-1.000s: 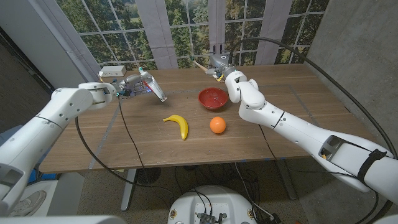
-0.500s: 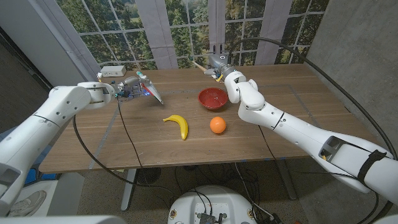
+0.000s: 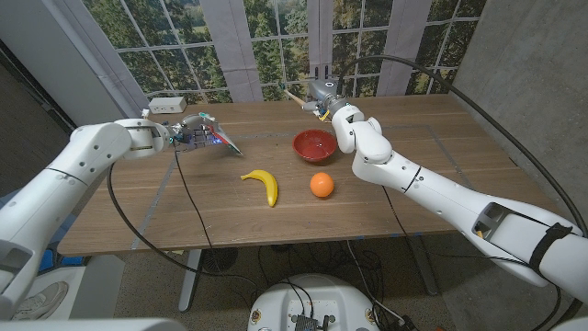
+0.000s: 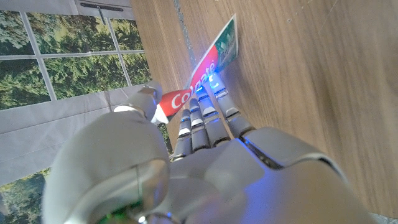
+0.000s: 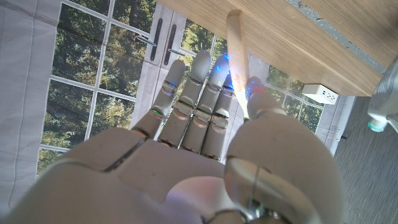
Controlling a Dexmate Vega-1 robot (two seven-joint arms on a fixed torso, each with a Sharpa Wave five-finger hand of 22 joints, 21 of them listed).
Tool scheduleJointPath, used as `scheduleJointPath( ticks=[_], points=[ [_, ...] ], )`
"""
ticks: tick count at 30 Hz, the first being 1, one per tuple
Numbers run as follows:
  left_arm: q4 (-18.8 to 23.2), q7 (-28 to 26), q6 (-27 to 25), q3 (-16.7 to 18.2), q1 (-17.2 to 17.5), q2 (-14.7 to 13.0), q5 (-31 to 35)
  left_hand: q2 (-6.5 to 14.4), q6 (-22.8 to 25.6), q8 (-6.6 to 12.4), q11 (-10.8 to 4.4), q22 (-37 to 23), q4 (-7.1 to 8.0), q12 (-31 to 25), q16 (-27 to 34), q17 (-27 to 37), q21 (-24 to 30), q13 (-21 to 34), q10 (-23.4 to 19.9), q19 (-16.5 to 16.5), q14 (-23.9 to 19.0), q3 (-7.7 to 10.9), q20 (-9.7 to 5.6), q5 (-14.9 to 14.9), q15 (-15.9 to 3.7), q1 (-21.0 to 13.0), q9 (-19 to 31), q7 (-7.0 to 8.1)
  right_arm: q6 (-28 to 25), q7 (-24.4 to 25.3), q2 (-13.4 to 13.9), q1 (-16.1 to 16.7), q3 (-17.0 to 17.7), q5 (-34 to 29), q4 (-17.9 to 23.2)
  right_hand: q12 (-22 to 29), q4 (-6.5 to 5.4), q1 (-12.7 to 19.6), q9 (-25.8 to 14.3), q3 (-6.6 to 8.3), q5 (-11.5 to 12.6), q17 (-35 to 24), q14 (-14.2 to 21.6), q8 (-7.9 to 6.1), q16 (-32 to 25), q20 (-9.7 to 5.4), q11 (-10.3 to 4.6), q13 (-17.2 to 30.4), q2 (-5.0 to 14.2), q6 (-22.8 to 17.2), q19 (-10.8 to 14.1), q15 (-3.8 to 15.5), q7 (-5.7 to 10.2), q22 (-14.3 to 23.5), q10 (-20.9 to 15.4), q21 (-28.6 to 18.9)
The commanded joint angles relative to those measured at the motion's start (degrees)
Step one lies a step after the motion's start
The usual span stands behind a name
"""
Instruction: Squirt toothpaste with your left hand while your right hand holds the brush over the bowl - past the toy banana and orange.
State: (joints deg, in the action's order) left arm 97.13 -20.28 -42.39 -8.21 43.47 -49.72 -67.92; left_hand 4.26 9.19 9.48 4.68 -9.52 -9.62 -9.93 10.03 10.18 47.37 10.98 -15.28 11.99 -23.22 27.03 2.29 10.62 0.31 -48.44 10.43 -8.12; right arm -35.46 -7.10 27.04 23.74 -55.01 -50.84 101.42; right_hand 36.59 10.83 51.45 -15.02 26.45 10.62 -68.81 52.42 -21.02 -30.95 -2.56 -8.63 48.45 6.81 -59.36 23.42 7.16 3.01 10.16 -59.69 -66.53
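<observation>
Still well apart from the brush, the toothpaste tube (image 3: 217, 136) is in the opening left hand (image 3: 188, 133), which hangs over the far left part of the desk (image 3: 184, 211); the tube's long axis slants down and to the right, its free end aimed roughly toward the red bowl (image 3: 314, 144). In the left wrist view the fingers (image 4: 208, 115) lie side by side along one face of the tube (image 4: 208, 62) with the thumb on the other, the grip opening. The toothbrush (image 3: 299, 97) sits in the right hand (image 3: 323, 96) just beyond the bowl's far rim, its pale handle sticking out to the left; the right wrist view shows the handle (image 5: 237, 56) clamped between thumb and the fingers (image 5: 196, 93), which are pressed together. I cannot tell which end of the tube carries the cap, nor where the bristles are. The banana (image 3: 263, 184) and orange (image 3: 321, 185) lie on the near side of the bowl, below the line between the two hands. My judgement is that the gap to close runs left to right, but the left hand is opening to let go of the tube.
</observation>
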Motion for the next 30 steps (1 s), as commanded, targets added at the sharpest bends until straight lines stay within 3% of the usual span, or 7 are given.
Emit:
scheduleJointPath(
  ticks=[1, 7, 13, 15, 16, 23, 30],
  points=[
    [0.75, -3.7, -0.7, 1.39, 1.11, 0.6, -3.84, -0.92, -8.57, 0.3, 2.51, -0.08, 0.19, -0.2, 0.02, -0.21, -5.87, -0.32, 9.39, -6.31, 9.72, -2.48, 2.01, 0.04, 4.04, 1.13, 0.03, -4.18, -0.06, -0.19, 0.12, 0.28, 0.36, -0.22, 0.4, -0.08, -2.21, 1.03, -0.3, 3.03, 0.31, -0.17, 0.73, -0.19, -0.03, -4.19, -2.36, 0.06, 0.93, -1.49, -0.13, 5.19, 0.99, 0.02, -2.24, -0.34],
    [1.78, -4.61, 1.09, 1.46, 2.1, 0.31, -3.2, -0.55, -18.42, 0.53, 3.6, -0.09, 0.67, -0.22, -0.08, -0.4, -14.3, -0.45, 20.81, -12.89, 21.08, -4.93, 1.52, -0.07, 6.35, 4.04, -0.09, -4.05, -0.07, -0.12, 0.05, 0.35, 0.43, -0.24, 0.34, 0.04, -2.23, 1.05, -0.29, 3.08, 0.33, -0.12, 0.59, -0.15, 0.07, -4.23, -2.33, 0.43, 0.99, -1.47, -0.17, 5.18, 1.03, 0.02, -2.07, -0.33],
    [5.06, -9.3, 5.15, 1.54, 4.33, 0.58, 0.36, -0.14, -28.19, 0.42, 3.93, -0.17, 0.82, -0.04, -0.41, -0.33, -22.65, -0.48, 33.85, -19.39, 33.94, -5.94, 2.04, -0.23, 7.27, 7.3, -0.14, -2.08, -0.14, -0.09, -0.1, 0.31, 0.36, -0.35, 0.09, -0.1, -2.24, 1.03, -0.36, 3.03, 0.3, -0.17, 0.66, -0.16, -0.01, -4.29, -2.48, 0.21, 0.97, -1.47, -0.2, 5.15, 0.93, 0.03, -2.17, -0.33],
    [6.08, -10.3, 6.74, 1.0, 4.91, 0.4, 2.63, -0.09, -31.9, 0.19, 3.72, -0.25, 0.83, 0.01, -0.49, -0.29, -24.93, -0.48, 38.42, -21.32, 38.28, -6.12, 2.28, -0.31, 7.02, 8.26, -0.14, -0.41, -0.16, -0.1, -0.18, 0.28, 0.36, -0.31, -0.01, -0.15, -2.24, 1.04, -0.36, 3.03, 0.3, -0.18, 0.7, -0.16, -0.04, -4.24, -2.51, 0.07, 0.99, -1.52, -0.07, 5.17, 0.9, 0.03, -2.29, -0.38],
    [6.51, -10.67, 7.38, 0.71, 5.12, 0.28, 3.71, -0.23, -34.37, 0.4, 3.3, -0.32, 0.94, 0.0, -0.36, -0.25, -26.78, -0.49, 41.67, -23.17, 41.31, -6.41, 2.09, -0.41, 6.95, 9.3, -0.13, 1.31, -0.15, -0.13, -0.21, 0.24, 0.35, -0.28, -0.08, -0.18, -2.21, 1.06, -0.34, 3.05, 0.3, -0.17, 0.63, -0.15, -0.01, -4.23, -2.41, 0.03, 0.97, -1.52, -0.16, 5.19, 0.91, 0.03, -2.25, -0.35],
    [5.65, -3.6, 19.1, 0.38, 8.4, 0.95, 10.71, -1.41, -39.2, 0.76, 0.51, -0.61, 1.89, -0.67, -0.23, -0.12, -32.5, -0.4, 46.88, -30.34, 49.89, -8.27, 2.71, -0.68, 6.35, 14.6, -0.08, 9.27, -0.4, -0.62, -0.62, -0.13, 0.24, 0.08, -0.76, -0.09, -2.27, 1.02, -0.32, 3.06, 0.29, -0.13, 0.59, -0.07, 0.04, -4.22, -2.51, 0.35, 1.03, -1.47, -0.17, 5.14, 1.0, 0.03, -2.11, -0.36],
    [1.46, 5.44, 31.16, 0.2, 9.99, 3.36, 15.43, -1.49, -38.2, 1.33, -2.04, -0.82, 3.36, -1.08, 0.01, -0.08, -34.72, -0.46, 47.1, -33.57, 52.2, -9.85, 3.04, -0.82, 4.63, 19.45, -0.12, 12.33, -1.31, -1.26, -1.21, -0.58, -0.07, 0.6, -1.76, -0.19, -2.25, 1.0, -0.26, 3.03, 0.28, -0.14, 0.55, -0.02, 0.04, -4.17, -2.41, 0.2, 0.95, -1.53, -0.07, 5.17, 0.93, 0.02, -2.19, -0.4]
  ],
)
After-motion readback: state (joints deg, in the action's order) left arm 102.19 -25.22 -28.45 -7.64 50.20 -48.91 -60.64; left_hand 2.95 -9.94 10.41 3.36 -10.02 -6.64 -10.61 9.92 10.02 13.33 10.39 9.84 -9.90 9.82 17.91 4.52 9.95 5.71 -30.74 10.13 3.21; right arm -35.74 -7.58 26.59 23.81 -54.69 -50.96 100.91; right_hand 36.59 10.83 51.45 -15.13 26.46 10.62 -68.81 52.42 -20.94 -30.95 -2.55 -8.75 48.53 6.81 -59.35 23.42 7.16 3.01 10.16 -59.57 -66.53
